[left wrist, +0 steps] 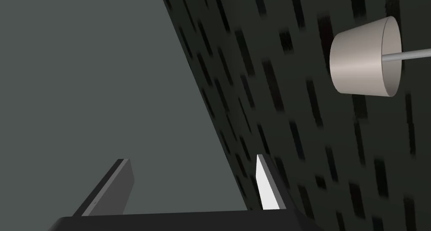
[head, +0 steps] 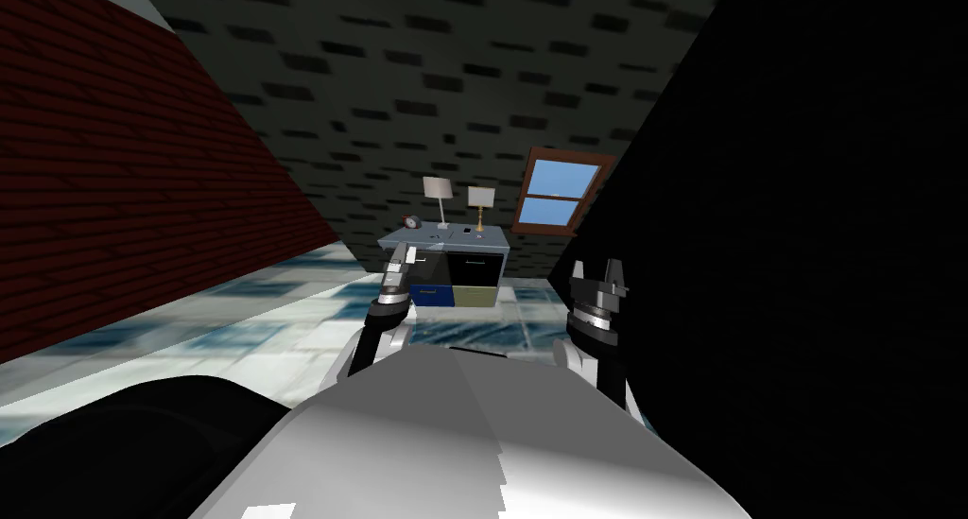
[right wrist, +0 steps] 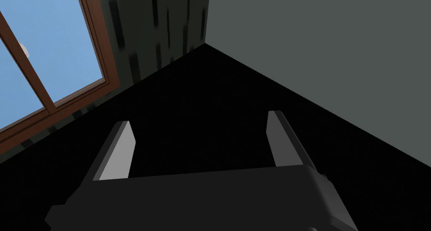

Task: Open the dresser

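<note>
Nearest are seen the two hands, both raised ahead of the torso. The left hand (head: 402, 256) is held at about eleven o'clock and the right hand (head: 598, 275) at about one o'clock. The left hand's fingers (left wrist: 266, 186) are spread wide with nothing between them (a pale lamp shade (left wrist: 364, 58) is seen well beyond them against dark brickwork). The right hand's fingers (right wrist: 118, 150) are likewise parted and empty.

Past the hands, a pale tiled floor (head: 284, 301) is laid out toward twelve o'clock. There the dresser (head: 475, 269) is set against the dark brick wall (head: 378, 88). In the head view the left hand is drawn over the dresser's left edge, and the gap between them cannot be judged. The right hand is kept clear of it. The dresser's front is divided into dark panels above, a blue one at lower left and an olive one at lower right. Whether any drawer stands ajar cannot be told.

On its grey top are placed a white-shaded lamp (head: 436, 190), a brass-stemmed lamp (head: 480, 199) and a small round object (head: 412, 222) at the nine o'clock end.

A brown-framed window (head: 560, 192) is seen at two o'clock of the dresser. A red brick wall (head: 123, 182) is seen at nine o'clock and a black area (head: 813, 258) at three o'clock.
</note>
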Motion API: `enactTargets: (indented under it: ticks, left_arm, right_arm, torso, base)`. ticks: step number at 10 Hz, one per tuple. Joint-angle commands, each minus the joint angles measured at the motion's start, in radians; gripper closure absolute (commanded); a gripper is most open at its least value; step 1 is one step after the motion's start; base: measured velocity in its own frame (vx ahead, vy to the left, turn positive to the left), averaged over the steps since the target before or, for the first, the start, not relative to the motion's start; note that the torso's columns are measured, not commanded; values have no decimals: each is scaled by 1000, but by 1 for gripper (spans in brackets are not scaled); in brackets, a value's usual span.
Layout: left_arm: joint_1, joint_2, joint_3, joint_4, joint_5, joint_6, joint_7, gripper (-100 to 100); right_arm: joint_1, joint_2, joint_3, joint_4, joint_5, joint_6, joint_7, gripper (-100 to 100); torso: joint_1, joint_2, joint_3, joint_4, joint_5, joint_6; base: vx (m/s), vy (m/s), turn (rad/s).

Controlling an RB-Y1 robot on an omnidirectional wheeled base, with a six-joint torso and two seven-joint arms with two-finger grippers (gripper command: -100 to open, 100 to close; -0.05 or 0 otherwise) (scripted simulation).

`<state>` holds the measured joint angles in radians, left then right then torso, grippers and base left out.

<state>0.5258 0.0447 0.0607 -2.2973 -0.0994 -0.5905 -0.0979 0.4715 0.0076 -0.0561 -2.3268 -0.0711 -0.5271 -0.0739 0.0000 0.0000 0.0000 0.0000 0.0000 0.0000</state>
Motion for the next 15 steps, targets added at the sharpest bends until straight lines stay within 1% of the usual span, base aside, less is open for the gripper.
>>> enactTargets:
  ticks: [1,3,9,10,11,12,13,15]
  left_arm:
    - [0,0,0,0,0,0,0,0]
    - [0,0,0,0,0,0,0,0]
    - [0,0,0,0,0,0,0,0]
    - [-6,31,1,17,-1,5,-2,-100]
    - [-14,54,2,40,-2,12,-4,-100]
    - [-24,71,3,69,-3,20,-6,-100]
    - [-35,83,5,101,-4,29,-9,-100]
    - [-46,88,7,134,-5,38,-12,-100]
  right_arm:
    - [0,0,0,0,0,0,0,0]
    - [0,0,0,0,0,0,0,0]
    - [0,0,0,0,0,0,0,0]
    - [0,0,0,0,0,0,0,0]
    - [0,0,0,0,0,0,0,0]
    - [0,0,0,0,0,0,0,0]
    - [0,0,0,0,0,0,0,0]
    - [0,0,0,0,0,0,0,0]
  torso:
    - [0,40,-82,41,0,0]
    - [0,175,-351,176,0,0]
    - [0,618,-1234,617,0,0]
    - [0,691,-1382,691,0,0]
    - [-1,724,-1452,724,0,0]
    - [-1,731,-1473,733,0,0]
    - [-1,733,-1477,736,0,0]
    - [-1,736,-1477,737,0,0]
  base:
    - [0,0,0]
    - [0,0,0]
    - [0,0,0]
    - [35,-15,-6]
    - [78,-27,-8]
    - [100,-31,-13]
    - [132,-44,-13]
    - [129,-51,-6]
